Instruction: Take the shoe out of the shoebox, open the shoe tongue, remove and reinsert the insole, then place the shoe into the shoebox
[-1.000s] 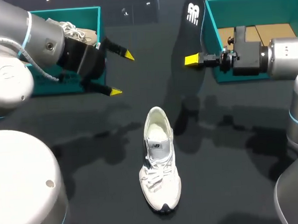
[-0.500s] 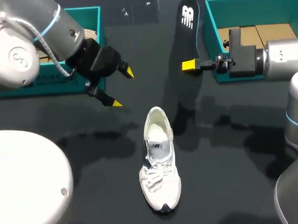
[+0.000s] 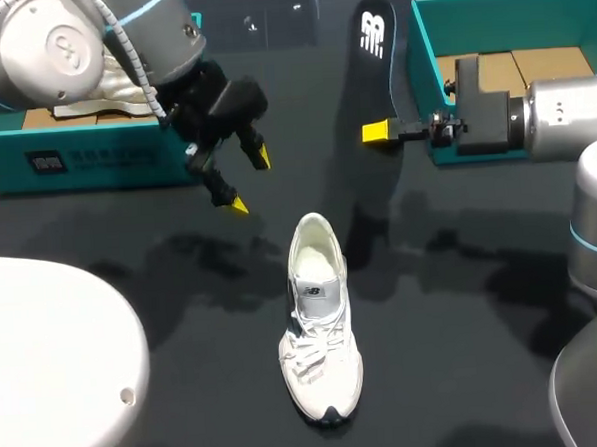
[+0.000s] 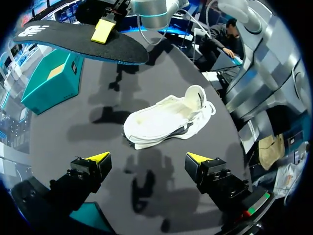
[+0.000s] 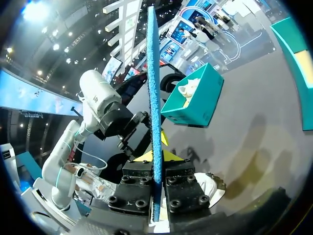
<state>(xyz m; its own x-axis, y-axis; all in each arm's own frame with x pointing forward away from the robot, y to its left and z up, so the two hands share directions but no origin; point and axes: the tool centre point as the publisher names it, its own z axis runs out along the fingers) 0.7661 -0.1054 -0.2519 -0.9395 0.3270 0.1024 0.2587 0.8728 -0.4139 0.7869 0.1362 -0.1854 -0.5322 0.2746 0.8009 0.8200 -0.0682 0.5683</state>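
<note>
A white shoe (image 3: 318,318) (image 4: 166,120) lies on the dark table's middle, toe toward the front; it also shows ahead of my left gripper. My right gripper (image 3: 376,131) is shut on a black insole (image 3: 375,49), held flat above the table beside the right teal shoebox (image 3: 416,67). In the right wrist view the insole's blue edge (image 5: 154,98) stands clamped between the fingers (image 5: 157,156). My left gripper (image 3: 248,181) hangs open and empty, behind and left of the shoe's heel, seen in its own view too (image 4: 149,157).
A second teal box (image 3: 95,159) at the back left holds another pale shoe (image 3: 121,93). The right shoebox has a cardboard floor (image 3: 516,70). The insole (image 4: 83,41) hangs over the table beyond the shoe.
My left arm has mostly turned in place by the left box, its open gripper now pointing down near the shoe's heel. The right gripper shifted slightly left, still holding the insole.
</note>
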